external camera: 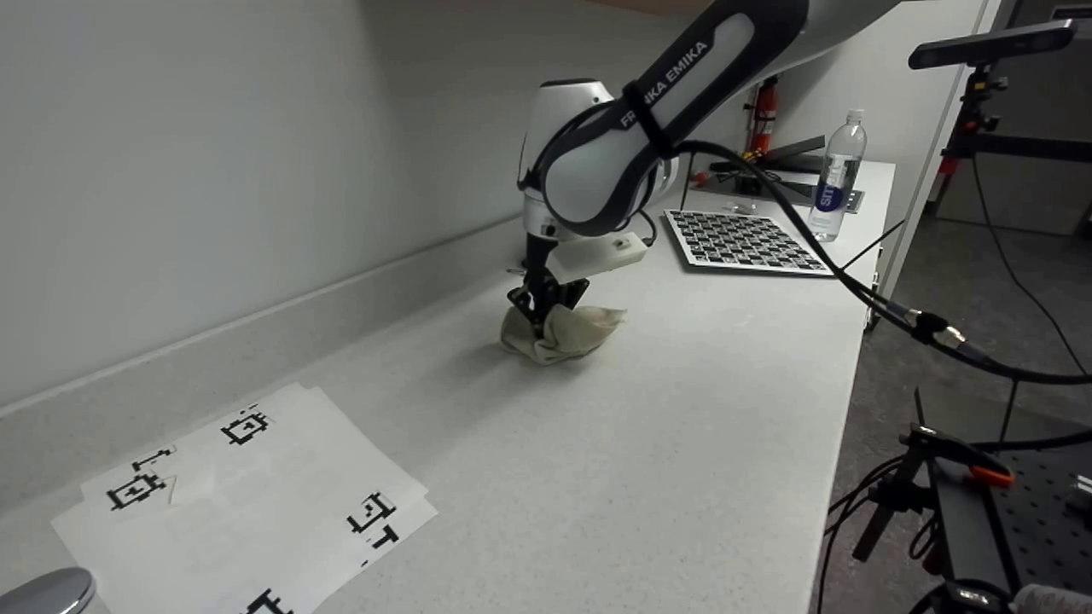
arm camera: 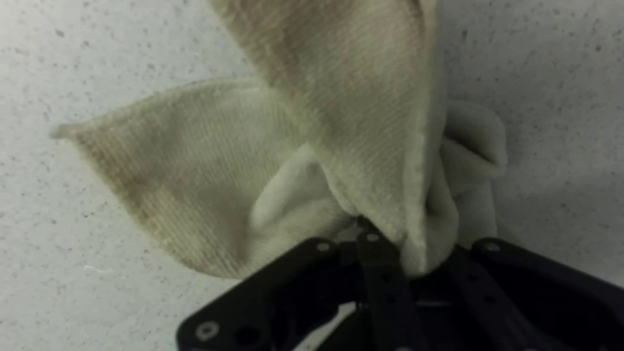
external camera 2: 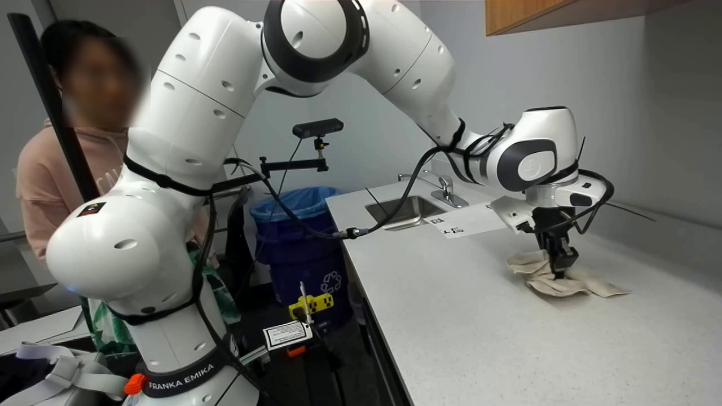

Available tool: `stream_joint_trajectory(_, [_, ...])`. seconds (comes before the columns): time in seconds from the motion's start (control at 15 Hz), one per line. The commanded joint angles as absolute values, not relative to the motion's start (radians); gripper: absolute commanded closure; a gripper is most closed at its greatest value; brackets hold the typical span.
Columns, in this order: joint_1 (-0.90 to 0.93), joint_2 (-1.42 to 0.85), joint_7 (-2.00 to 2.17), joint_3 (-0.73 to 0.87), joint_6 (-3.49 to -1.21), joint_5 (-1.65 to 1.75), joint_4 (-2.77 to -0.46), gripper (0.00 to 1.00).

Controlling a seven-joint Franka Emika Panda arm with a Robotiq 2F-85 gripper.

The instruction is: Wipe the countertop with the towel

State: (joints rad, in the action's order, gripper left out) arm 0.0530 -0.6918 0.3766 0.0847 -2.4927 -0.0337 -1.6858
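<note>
One beige towel (external camera: 576,338) sits bunched on a speckled pale table (external camera: 682,443), a gathered fold of it pinched between the jaws of a robot arm (external camera 2: 406,59). It lies between printed paper sheets (external camera: 273,495) and a black-and-white patterned board (external camera: 742,241), touching neither.

The pick-up looks complete: the towel is held and down on the table. Wiping appears either under way or about to start, though a single moment cannot settle which. Broad stretches of table to either side of the towel seem left to sweep, and nothing in view separates wiped areas from unwiped. A faint pale streak (arm camera: 97,269) marks the table in the wrist view, clear of the towel; whether it is residue or glare is hard to say.

Tips of the jaws vanish into the folds, and the towel's underside is out of sight, so how firmly it presses down cannot be judged. The wrist view crops the towel at its upper edge. In an exterior view, the paper sheets run off the lower border, and a shiny rounded object (external camera: 47,591) in the corner shows too little to identify. Behind the robot arm, a person (external camera 2: 45,177) in a pink top is partly hidden, face blurred.
</note>
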Motion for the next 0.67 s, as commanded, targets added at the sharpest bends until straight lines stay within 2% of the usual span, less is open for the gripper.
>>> stream_joint_trajectory(0.0, [0.023, -0.654, 0.323, 0.053, -2.498, -0.083, -1.766, 0.98])
stream_joint_trajectory(0.6, [0.019, -0.535, 0.326, 0.051, -2.555, -0.127, -1.984, 0.98])
